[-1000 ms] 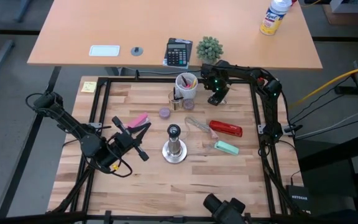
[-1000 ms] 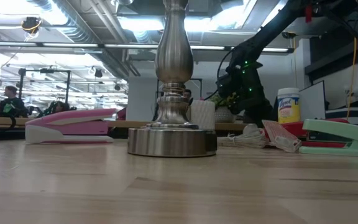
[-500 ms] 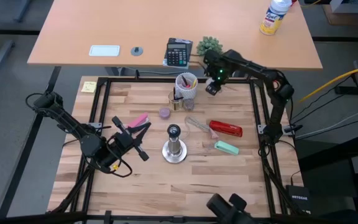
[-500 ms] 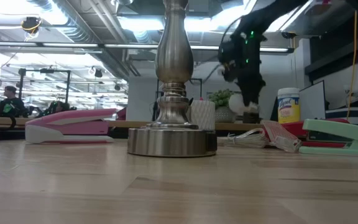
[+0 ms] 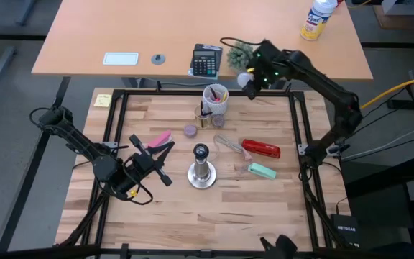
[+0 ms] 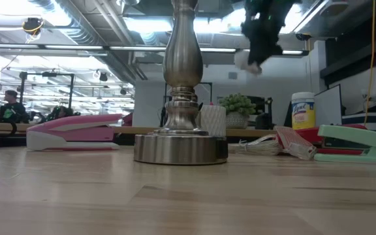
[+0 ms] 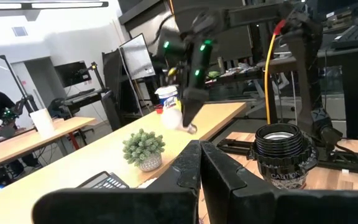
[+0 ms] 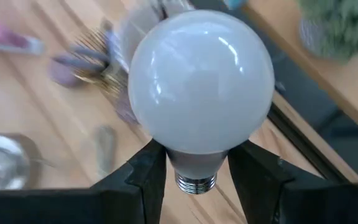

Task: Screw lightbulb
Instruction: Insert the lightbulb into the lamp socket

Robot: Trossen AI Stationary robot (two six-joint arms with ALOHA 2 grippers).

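My right gripper (image 8: 191, 165) clamps the lightbulb (image 8: 201, 84) by its neck, lifted high, base free for threading; the socket stand (image 5: 202, 170) probably waits below; left gripper (image 7: 197, 171) clenched, idle.

Both arms are dark, near-black, built of slim jointed segments with rounded joint housings. The right arm (image 5: 315, 75), at upper right of the high view, carries small green indicator lights near its wrist; the left wrist view shows these lights and an orange-yellow cable hanging behind that arm. The right tool (image 8: 196, 177) has two matte black fingers (image 8: 146, 177) with flat angular faces. The left arm (image 5: 77, 140), at left of the high view, shows thin black cabling looped near its wrist. The left tool (image 7: 199, 171) has smooth black wedge-shaped fingers.
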